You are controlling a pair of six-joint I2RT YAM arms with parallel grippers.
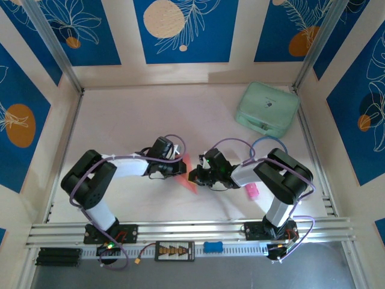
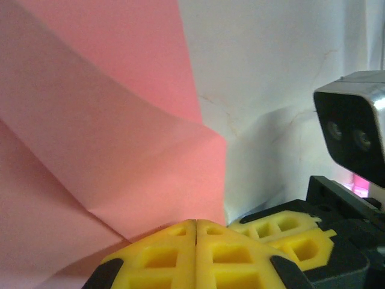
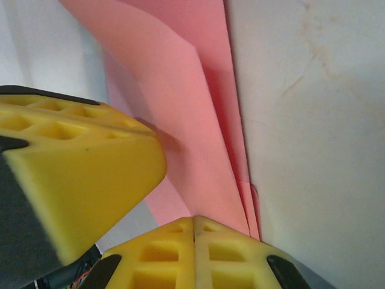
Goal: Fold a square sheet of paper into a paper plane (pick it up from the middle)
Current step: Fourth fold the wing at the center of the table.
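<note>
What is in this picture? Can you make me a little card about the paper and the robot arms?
Paper: salmon-pink paper, partly folded, creases showing
Left end effector: shut, tips at the paper
Right end effector: shut, tips at the folded edges
Plane: not finished yet
Nearby: mint-green case at the far right; small bright-pink object
</note>
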